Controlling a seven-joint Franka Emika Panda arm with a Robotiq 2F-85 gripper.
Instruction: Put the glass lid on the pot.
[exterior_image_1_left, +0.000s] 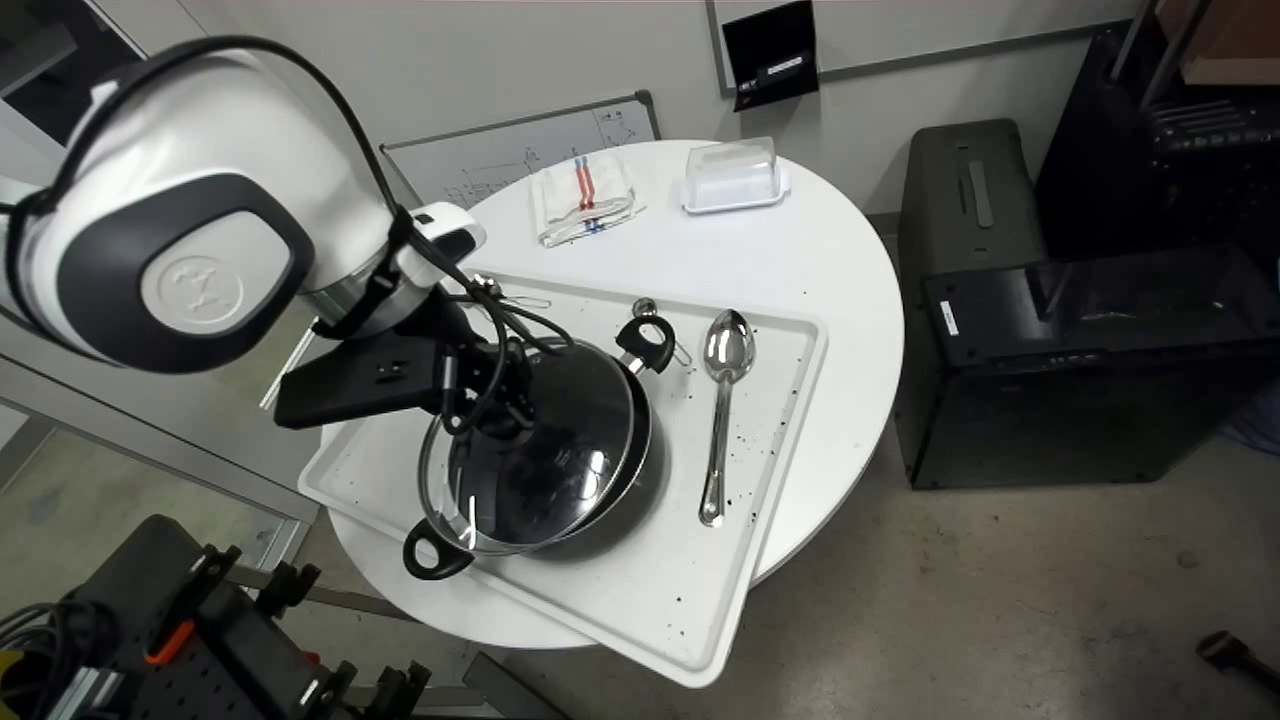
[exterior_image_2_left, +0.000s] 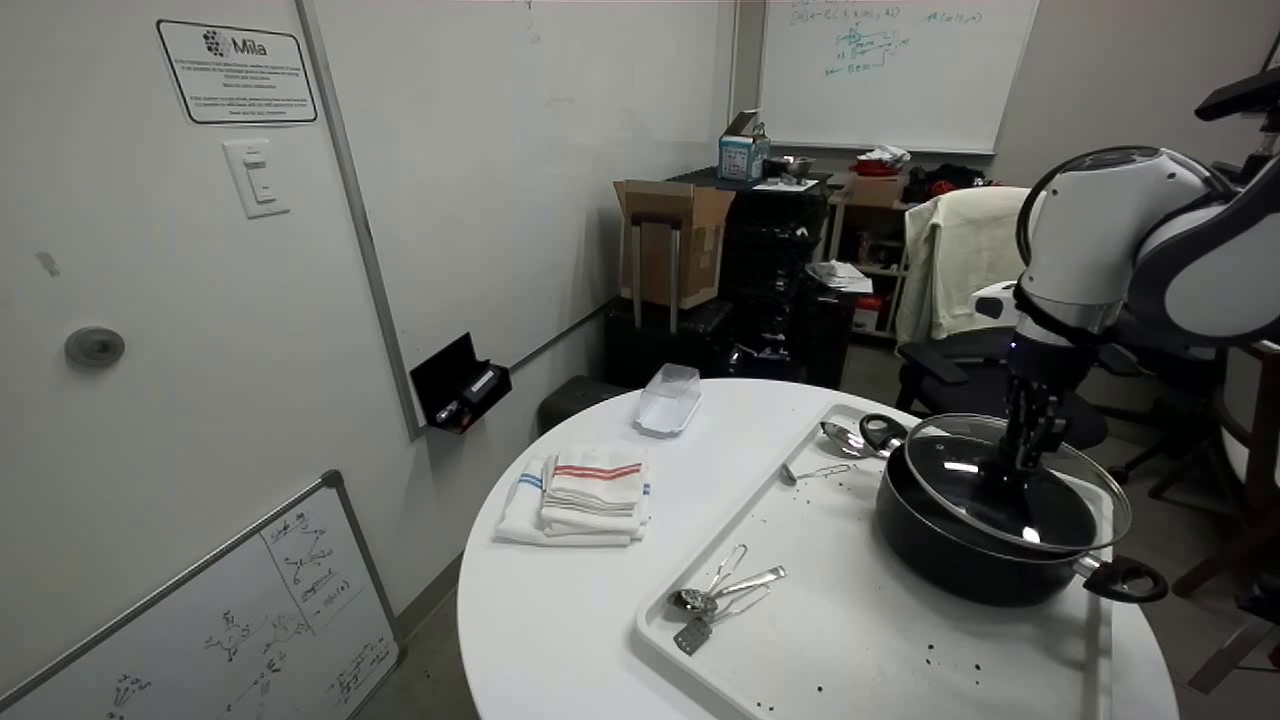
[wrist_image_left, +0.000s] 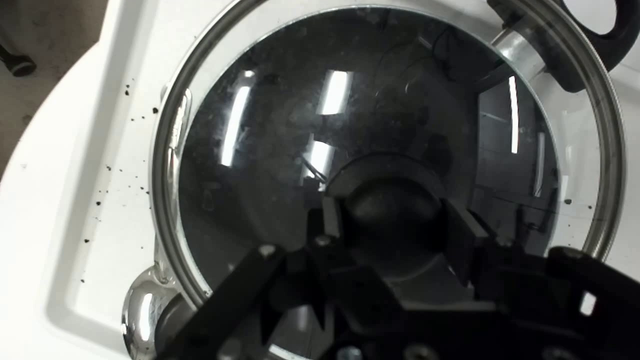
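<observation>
The round glass lid (exterior_image_1_left: 590, 400) with its metal rim is over the black pot (exterior_image_1_left: 645, 495). My gripper (exterior_image_1_left: 515, 415) is shut on the lid's black knob (wrist_image_left: 395, 200) from above. In an exterior view the lid (exterior_image_2_left: 960, 480) sits tilted and shifted right over the pot (exterior_image_2_left: 940, 560), and part of the pot's dark inside shows at its left. In the wrist view the lid (wrist_image_left: 280, 145) overlaps the pot's outline, seen through the glass, with one pot handle (wrist_image_left: 610, 45) at the upper right. I cannot tell whether the lid touches the pot's rim.
The pot stands on a white tray (exterior_image_1_left: 775, 440) on a round white table (exterior_image_1_left: 850, 280). A large metal spoon (exterior_image_1_left: 729, 350) lies beside the pot. Several small utensils (exterior_image_2_left: 700, 600) lie in a tray corner. Folded towels (exterior_image_1_left: 587, 195) and a lidded white dish (exterior_image_1_left: 735, 180) stand behind the tray.
</observation>
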